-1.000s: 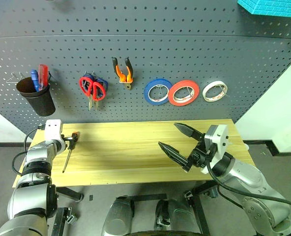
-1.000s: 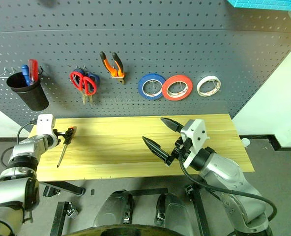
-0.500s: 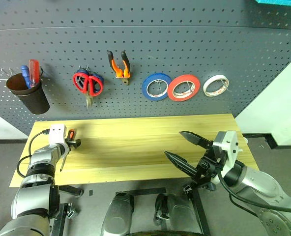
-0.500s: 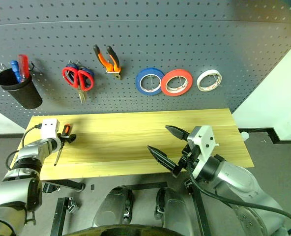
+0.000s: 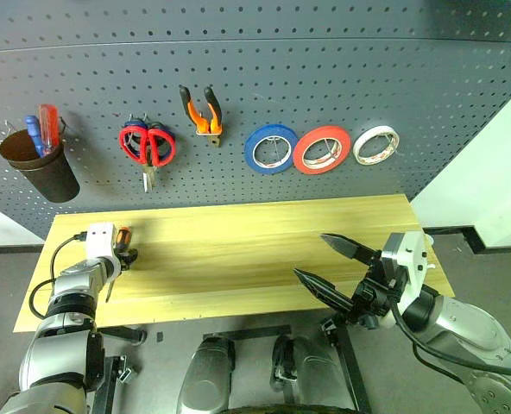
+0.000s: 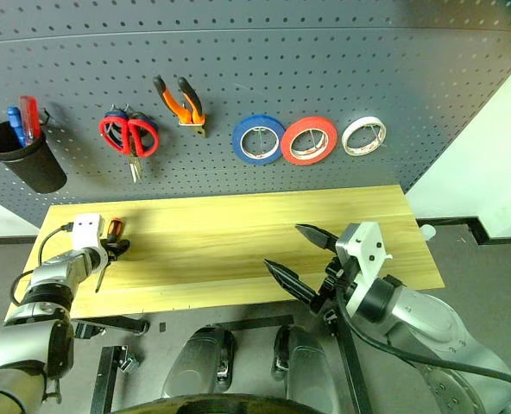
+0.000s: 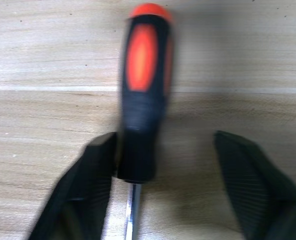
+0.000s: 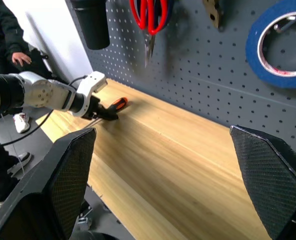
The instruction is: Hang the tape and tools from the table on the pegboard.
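Observation:
The orange-and-black screwdriver (image 7: 143,100) lies on the wooden table (image 5: 238,250) near its left end. My left gripper (image 5: 128,256) straddles the lower end of its handle. One finger (image 7: 88,185) touches the handle and the other stands apart, so the jaws are open. My right gripper (image 5: 312,256) hovers open and empty over the table's front right. On the pegboard (image 5: 368,78) hang the blue tape (image 5: 252,159), the red-handle scissors (image 5: 148,153) and the orange-handled pliers (image 5: 205,123).
A red roll (image 5: 301,153) and a white roll (image 5: 362,148) hang right of the blue tape. A black cup (image 5: 40,168) with a blue and a red screwdriver hangs at the far left. A person (image 8: 8,30) sits beyond the table's left end.
The view has tilted down a little. My right gripper has drawn back toward the table's front edge. My left gripper has come down to the screwdriver's handle.

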